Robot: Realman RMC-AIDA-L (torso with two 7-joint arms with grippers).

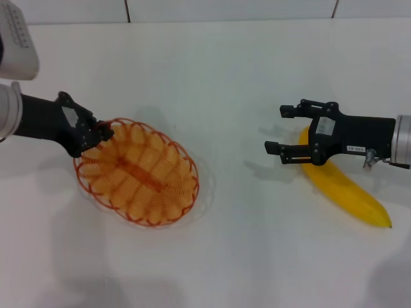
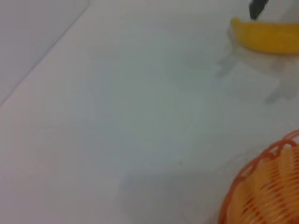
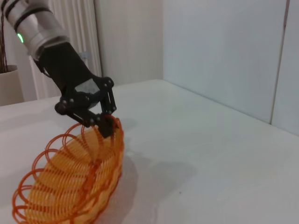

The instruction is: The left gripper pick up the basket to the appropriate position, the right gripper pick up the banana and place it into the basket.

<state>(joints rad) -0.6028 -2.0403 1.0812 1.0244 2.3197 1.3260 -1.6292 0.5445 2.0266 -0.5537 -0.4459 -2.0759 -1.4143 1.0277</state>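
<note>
On the white bench [image 1: 244, 256] we see our left end effector [image 1: 101, 136] clenched on the rim of the shallow oval orange wire basket [image 1: 138, 173], while well to its right our right end effector [image 1: 276, 130] hangs released just above the long bright-yellow banana [image 1: 350, 189].

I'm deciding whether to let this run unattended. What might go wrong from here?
The left gripper pinches only the rim at one end of the basket, which already tilts, so the basket may swing or slip. The right gripper, jaws open, is above one end of the banana, so an off-centre grasp might let it droop or drop.
</note>
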